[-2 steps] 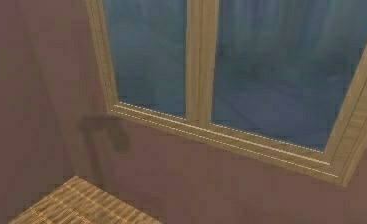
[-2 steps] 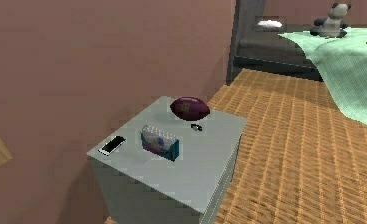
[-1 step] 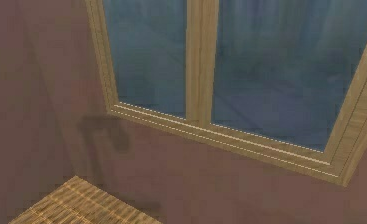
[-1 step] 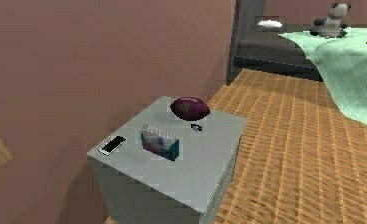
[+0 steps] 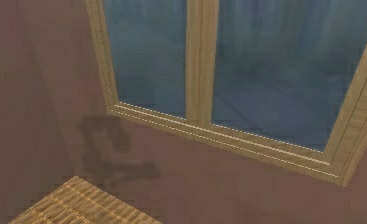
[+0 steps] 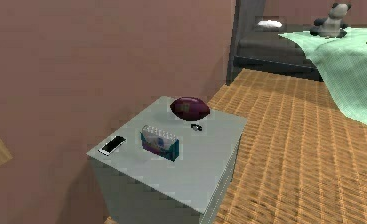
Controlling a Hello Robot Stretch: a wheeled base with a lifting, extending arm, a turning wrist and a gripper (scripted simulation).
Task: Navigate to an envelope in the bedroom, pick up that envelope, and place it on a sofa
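A grey bedside cabinet (image 6: 206, 165) stands low in the arm side view against a mauve wall (image 6: 111, 60). On its top lies a small teal and white box; I cannot tell whether it is the envelope. Behind it rests a rounded maroon object (image 6: 188, 105) with a tiny dark item (image 6: 197, 127) beside it. A thin black and white slab (image 6: 113, 145) lies at the top's left corner.
A bed with a green blanket (image 6: 346, 70) fills the arm side view's right, with a dark low frame (image 6: 276, 45) and a stuffed toy (image 6: 334, 20) on it. Woven flooring (image 6: 291, 140) runs between. Ahead is a large tan-framed window (image 5: 241, 70) in a mauve wall.
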